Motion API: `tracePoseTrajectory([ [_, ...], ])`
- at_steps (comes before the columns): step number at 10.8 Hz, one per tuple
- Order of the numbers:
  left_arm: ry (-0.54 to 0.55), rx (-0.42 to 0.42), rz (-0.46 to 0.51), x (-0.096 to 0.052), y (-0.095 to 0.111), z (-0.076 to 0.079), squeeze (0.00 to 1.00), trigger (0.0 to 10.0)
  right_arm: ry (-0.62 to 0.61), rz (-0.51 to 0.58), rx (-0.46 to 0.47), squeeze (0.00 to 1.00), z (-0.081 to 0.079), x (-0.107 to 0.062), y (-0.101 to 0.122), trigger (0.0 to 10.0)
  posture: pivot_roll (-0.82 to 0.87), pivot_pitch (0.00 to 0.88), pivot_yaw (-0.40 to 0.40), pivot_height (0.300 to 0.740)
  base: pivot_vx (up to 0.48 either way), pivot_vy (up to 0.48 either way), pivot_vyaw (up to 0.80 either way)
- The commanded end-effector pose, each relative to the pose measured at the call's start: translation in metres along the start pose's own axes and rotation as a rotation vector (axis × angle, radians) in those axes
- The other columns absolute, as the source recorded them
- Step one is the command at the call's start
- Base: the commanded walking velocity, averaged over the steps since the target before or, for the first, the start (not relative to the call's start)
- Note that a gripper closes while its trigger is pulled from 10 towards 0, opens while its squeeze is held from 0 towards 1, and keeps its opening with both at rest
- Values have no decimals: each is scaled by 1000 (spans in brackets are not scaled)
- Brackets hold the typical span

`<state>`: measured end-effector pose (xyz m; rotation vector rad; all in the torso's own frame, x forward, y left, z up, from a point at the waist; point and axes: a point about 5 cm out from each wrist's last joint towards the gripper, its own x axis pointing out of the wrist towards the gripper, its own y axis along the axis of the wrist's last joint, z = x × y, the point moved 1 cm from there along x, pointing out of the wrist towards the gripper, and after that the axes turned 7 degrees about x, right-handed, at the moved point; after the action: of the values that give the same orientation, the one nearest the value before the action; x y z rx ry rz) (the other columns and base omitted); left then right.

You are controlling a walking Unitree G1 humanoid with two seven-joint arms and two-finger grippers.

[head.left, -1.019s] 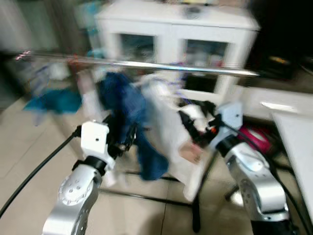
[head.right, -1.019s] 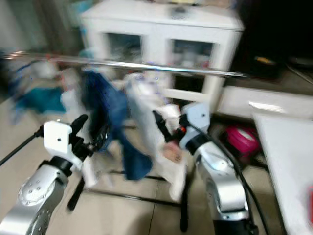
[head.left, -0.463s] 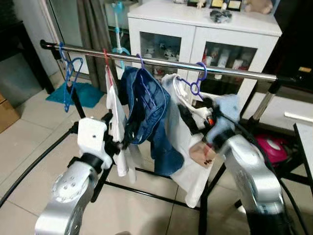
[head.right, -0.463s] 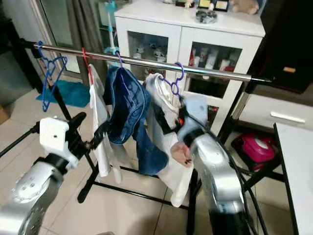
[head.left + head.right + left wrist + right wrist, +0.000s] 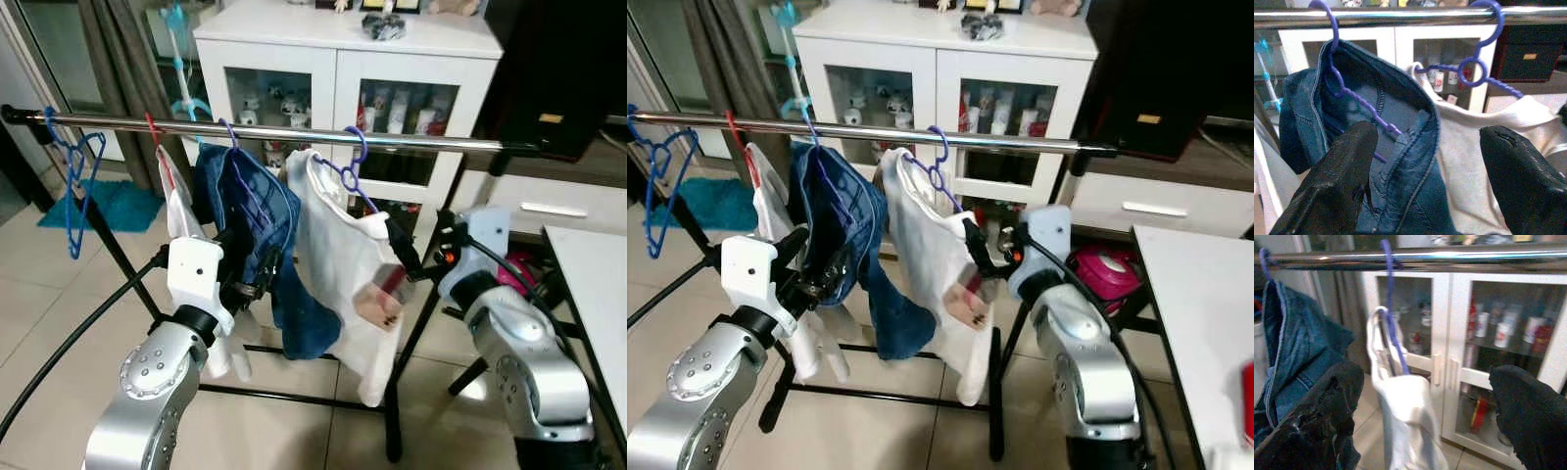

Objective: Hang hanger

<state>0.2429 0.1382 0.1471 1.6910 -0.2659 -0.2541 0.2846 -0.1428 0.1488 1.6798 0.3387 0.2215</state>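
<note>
- Hanging from chrome rail (image 5: pixel 294 130): purple hanger (image 5: pixel 355 168) carrying white shirt (image 5: pixel 338 264), beside denim garment (image 5: pixel 260 220).
- Left gripper (image 5: pixel 257 279): raised against denim, fingers spread, empty.
- Right gripper (image 5: pixel 404 257): raised just beside shirt, fingers apart, released.

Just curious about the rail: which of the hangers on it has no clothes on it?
The blue hanger, at the rail's far left end, hangs bare. The red one and both purple ones carry clothes.
</note>
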Motion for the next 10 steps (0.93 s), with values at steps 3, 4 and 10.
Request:
tracePoseTrajectory([
  [3,20,8,-6,-4,0,-3,0,10000,57,15,-56,0,-9,4,7,10000,-75,0,7,740,333,0,800],
  [4,12,-2,8,-6,2,-1,0,10000,-3,36,1,0,3,3,10,10000,-75,0,6,740,0,0,0],
  [10,-373,43,-76,-22,-2,14,0,10000,83,0,-5,1000,28,-6,23,10000,-86,0,16,740,0,0,0],
])
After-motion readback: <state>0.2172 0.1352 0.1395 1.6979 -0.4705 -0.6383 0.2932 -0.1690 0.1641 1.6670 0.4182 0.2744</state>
